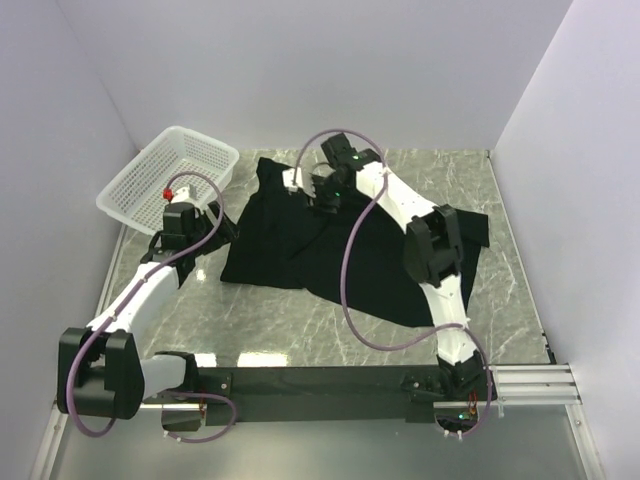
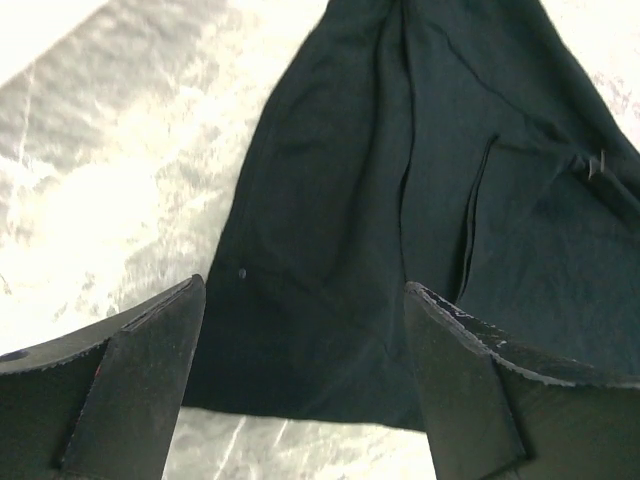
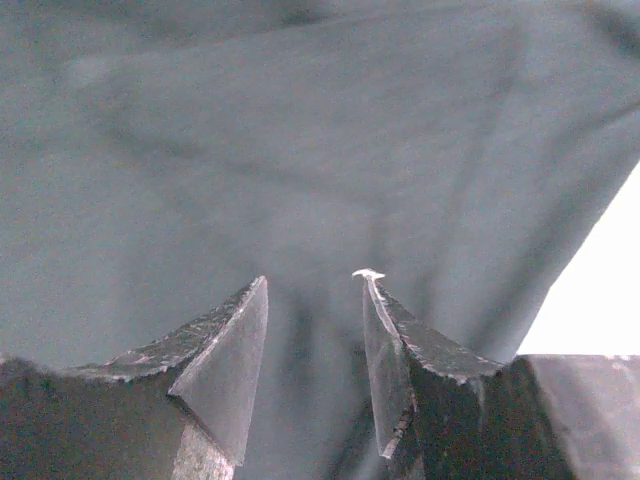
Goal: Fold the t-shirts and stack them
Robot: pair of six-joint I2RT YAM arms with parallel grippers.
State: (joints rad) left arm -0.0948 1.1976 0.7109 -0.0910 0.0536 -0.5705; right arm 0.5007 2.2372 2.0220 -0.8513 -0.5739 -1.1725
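One black t-shirt (image 1: 280,245) lies spread and rumpled over the middle of the marble table. My left gripper (image 1: 222,228) hovers at its left edge. In the left wrist view the left gripper (image 2: 305,288) stands wide open over the t-shirt (image 2: 350,200), whose hem runs between the fingers; a tiny light-blue mark (image 2: 243,272) shows on the cloth, and nothing is held. My right gripper (image 1: 322,195) sits on the shirt's upper middle. Up close, the right gripper (image 3: 315,278) has creases of the t-shirt (image 3: 300,150) running down into its narrow gap, but it pinches no cloth yet.
A white mesh basket (image 1: 170,175) stands at the back left, just behind the left gripper. Pale walls close in the table on three sides. The right arm's purple cable (image 1: 350,300) loops over the shirt. Bare marble (image 1: 270,320) lies in front of the shirt.
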